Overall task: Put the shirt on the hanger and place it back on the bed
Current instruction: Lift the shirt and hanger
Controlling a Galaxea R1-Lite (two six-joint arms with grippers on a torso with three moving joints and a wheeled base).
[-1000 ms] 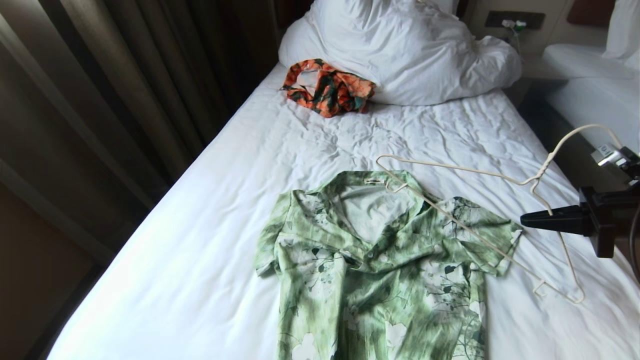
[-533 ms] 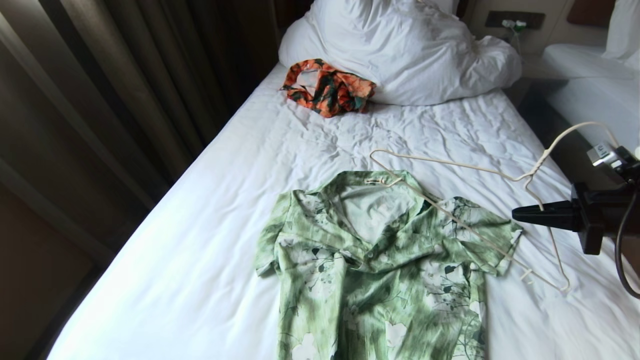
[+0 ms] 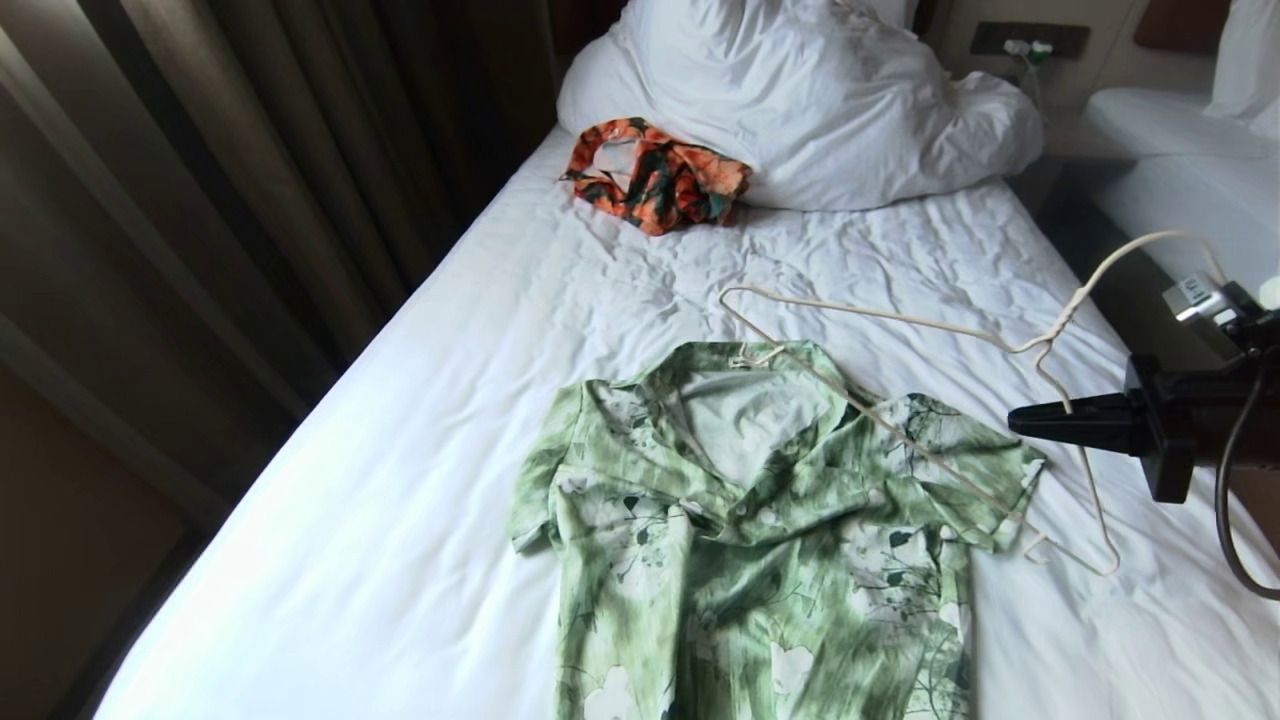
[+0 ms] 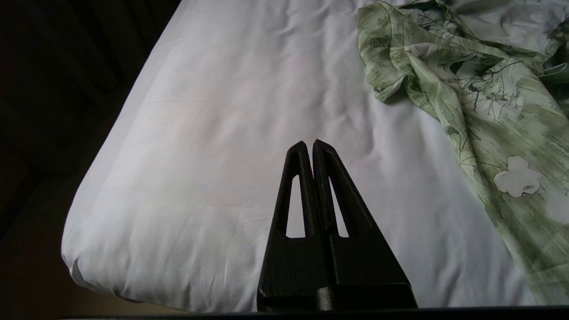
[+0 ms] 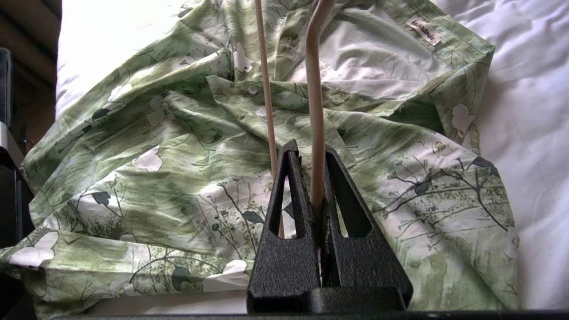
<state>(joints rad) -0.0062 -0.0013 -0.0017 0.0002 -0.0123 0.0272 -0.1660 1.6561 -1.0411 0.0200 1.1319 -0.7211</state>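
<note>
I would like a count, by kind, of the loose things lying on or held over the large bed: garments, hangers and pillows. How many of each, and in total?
Garments: 2, the light green floral button-up shirt and the crumpled orange-and-teal floral garment.
Hangers: 1, the thin cream wire hanger, held by the right end effector.
Pillows: 1, the white pillow.
Total: 4

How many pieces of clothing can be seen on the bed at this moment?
2. The green shirt lies flat on the near part of the bed. An orange-and-teal garment lies crumpled farther away, beside the white duvet. Others may be hidden under it.
</note>
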